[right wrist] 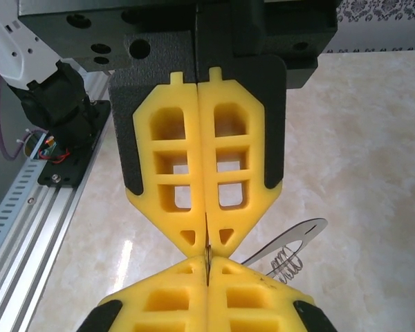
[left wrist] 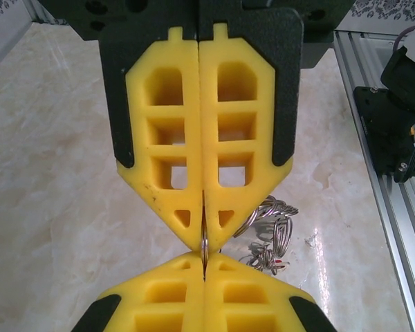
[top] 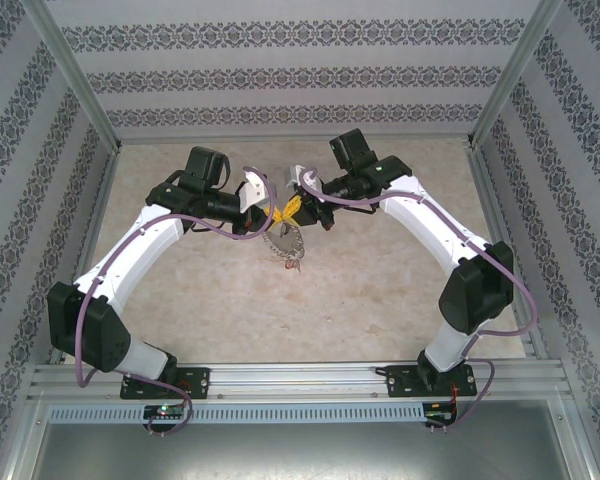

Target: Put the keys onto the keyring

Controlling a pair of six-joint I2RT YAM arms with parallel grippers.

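Table: beige stone-look top (top: 380, 290), glossy and veined, with soft glare. Walls (top: 300, 75) papered in grey floral bands close it in on three sides, framed by aluminium posts.
Rail: ribbed aluminium bar (top: 300, 380) at 6 o'clock in the top view, with both arm bases bolted to it.
Arms: the left arm (top: 130, 260) and right arm (top: 440, 225) have smooth white shells and black joints. They curve inward like tongs and meet just past the table's centre, toward 12 o'clock.
Left gripper (left wrist: 203, 238): clenched. Its yellow fingers (left wrist: 166, 138) are matte, a lattice of square cut-outs tapering to wedge tips, backed by black plates. The seam is pressed tight, with a thin wire of the keyring nipped at the tips.
Right gripper (right wrist: 207, 242): same build, clamped tight, its tips set point to point against the left one's. The same thin wire runs into its seam.
Keyring (left wrist: 268, 221): thin silvery wire, pinched between both sets of tips. The rest is a tangle of round loops, at 6 o'clock from the tips in the top view and at 3 o'clock in the left wrist view. Whether it touches the table cannot be told.
Keys (left wrist: 277, 261): small pieces bunched in the tangle, one with a red speck; their shapes are too small to tell.
Blade (right wrist: 290, 238): flat silvery strip with a rounded end and slots cut through it, at 3 o'clock from the tips in the right wrist view. A small wire coil (right wrist: 287, 261) sits just beneath it.
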